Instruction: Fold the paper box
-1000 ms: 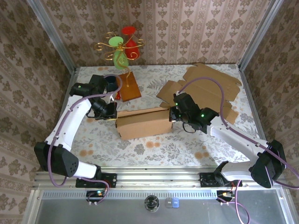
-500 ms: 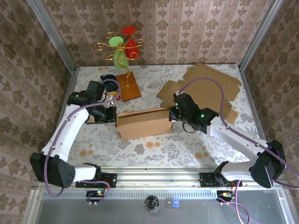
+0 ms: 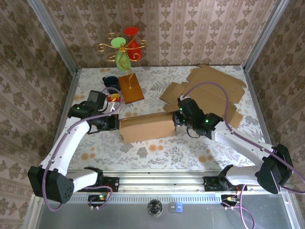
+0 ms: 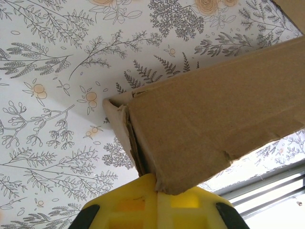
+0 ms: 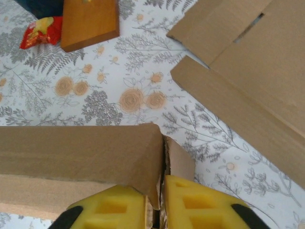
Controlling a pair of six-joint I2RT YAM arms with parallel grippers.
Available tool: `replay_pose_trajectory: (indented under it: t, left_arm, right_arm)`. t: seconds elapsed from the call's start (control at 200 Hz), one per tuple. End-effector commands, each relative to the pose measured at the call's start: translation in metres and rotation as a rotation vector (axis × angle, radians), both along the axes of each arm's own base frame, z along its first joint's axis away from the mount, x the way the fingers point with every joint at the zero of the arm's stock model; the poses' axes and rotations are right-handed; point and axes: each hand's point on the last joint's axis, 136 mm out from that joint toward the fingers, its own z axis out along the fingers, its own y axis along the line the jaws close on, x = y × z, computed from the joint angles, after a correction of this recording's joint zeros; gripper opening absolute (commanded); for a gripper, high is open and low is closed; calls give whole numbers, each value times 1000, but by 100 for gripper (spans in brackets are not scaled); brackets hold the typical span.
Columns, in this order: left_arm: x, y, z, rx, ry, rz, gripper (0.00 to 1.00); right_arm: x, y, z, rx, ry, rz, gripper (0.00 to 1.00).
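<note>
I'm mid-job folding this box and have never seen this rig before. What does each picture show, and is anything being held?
You are driving two white robot arms bolted at the near edge of a table. The overhead picture looks down from behind them, with the left arm on the left and the right arm on the right. Between them lies the long box. The left claw meets its left end, the right claw its right end. Further back are flat cardboard, a wooden block, a red packet, a dark cup and a wire ornament.

The other two pictures come from wrist cameras; the yellow fingers at the bottom belong to the claws. The left claw is shut, against the box's corner. The right claw's fingers straddle the box's end edge, but I can't tell if they pinch it.
</note>
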Motion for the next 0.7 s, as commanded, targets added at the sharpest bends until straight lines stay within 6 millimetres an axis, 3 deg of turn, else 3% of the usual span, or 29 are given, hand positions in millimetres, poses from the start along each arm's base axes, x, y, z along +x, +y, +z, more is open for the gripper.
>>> replay_pose_trajectory:
  t: [0.0, 0.15, 0.25, 0.365, 0.46, 0.695]
  left_arm:
    - [-6, 3, -8, 23, 29, -5, 0]
    - [-5, 2, -7, 24, 23, -7, 0]
    - [-5, 1, -7, 28, 23, -11, 0]
    - [-4, 1, -6, 30, 19, -16, 0]
    - [-4, 0, -6, 32, 18, -19, 0]
    - [-2, -2, -6, 36, 14, -23, 0]
  right_arm:
    - [-17, -12, 1, 52, 86, -87, 36]
    - [-26, -27, 17, 340, 219, -340, 63]
    - [-23, -26, 20, 660, 324, -501, 67]
    - [-17, -22, 17, 910, 392, -629, 72]
    - [-14, -16, 15, 1009, 454, -680, 79]
    - [-10, -4, 7, 1035, 532, -690, 79]
